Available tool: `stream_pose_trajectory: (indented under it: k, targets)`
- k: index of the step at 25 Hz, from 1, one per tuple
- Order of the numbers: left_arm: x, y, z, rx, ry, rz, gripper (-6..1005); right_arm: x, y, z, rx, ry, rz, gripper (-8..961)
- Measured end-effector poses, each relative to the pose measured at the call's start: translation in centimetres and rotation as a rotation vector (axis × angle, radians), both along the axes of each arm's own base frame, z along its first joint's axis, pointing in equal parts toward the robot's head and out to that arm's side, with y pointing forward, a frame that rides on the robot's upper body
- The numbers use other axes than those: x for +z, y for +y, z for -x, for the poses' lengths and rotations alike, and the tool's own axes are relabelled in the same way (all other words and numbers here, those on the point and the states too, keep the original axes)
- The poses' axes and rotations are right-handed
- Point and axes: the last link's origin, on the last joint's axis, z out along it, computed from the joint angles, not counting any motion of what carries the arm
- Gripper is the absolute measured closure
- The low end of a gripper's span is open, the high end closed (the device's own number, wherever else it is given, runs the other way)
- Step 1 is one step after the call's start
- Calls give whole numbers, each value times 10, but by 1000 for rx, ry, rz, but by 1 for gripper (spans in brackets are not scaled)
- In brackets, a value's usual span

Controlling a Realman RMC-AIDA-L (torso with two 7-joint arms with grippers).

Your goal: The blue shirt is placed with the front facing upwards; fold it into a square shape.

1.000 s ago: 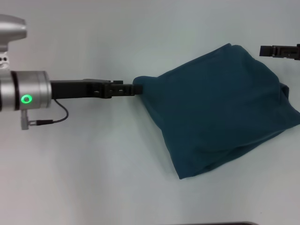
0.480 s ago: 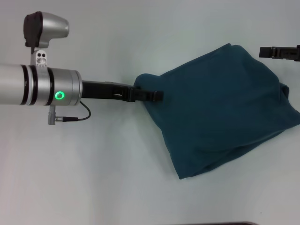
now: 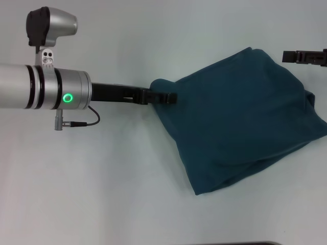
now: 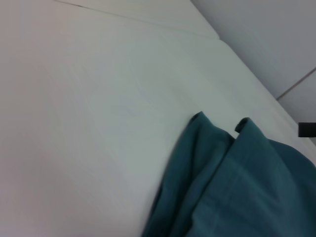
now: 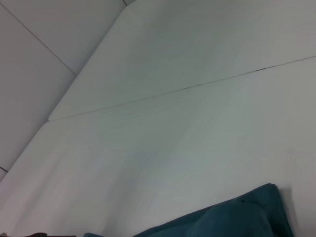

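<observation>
Blue shirt (image 3: 240, 120): lies folded on the white tabletop (image 3: 102, 194), on the robot's right half of the head view, its right edge running out of the picture. Colour dark teal-blue, plain on the visible face; no lettering or collar shows. Outline is an uneven four-sided bundle, not square. Nearest part: a rounded corner toward the robot, with soft creases and a shadowed lip along the near edge. From that corner the left edge climbs diagonally to a small drawn-out tip pointing toward the left arm. The far edge rises from that tip to a blunt peak at the far right. The cloth looks thick and layered, with a slight bulge at the right side.

Left wrist view: shirt (image 4: 232, 182) shows two small upstanding points of fabric side by side, with layered folds below them on the bare tabletop (image 4: 89, 123).

Left tool (image 3: 162, 97): reaches in low from the left, the arm's silver cuff lit by a green ring. Its dark tip sits at the drawn-out tip of the shirt and overlaps the cloth there. Cannot tell whether it is pinching the fabric or open.

Right tool (image 3: 305, 56): farthest item, at the far right edge, just beyond the shirt's far peak and apart from it. Whether it is open or closed cannot be told.

Right wrist view: a teal corner of shirt (image 5: 237, 219) on white tabletop (image 5: 173, 138).
</observation>
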Motion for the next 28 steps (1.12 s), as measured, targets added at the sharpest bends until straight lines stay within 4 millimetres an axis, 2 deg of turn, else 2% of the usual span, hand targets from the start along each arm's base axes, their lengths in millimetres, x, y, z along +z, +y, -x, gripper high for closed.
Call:
stream_pose_trajectory:
  k: [7, 18, 26, 28]
  targets:
    - [0, 0, 3, 9, 30, 12, 39, 1, 0, 0, -1, -1, -1, 135]
    - [-3, 2, -6, -15, 38, 32, 40, 1, 0, 0, -1, 0, -2, 135]
    - [-4, 4, -5, -12, 52, 18, 48, 1, 1, -1, -2, -2, -5, 135]
    - [-4, 4, -5, -13, 52, 18, 126, 1, 1, 0, -2, -1, -4, 136]
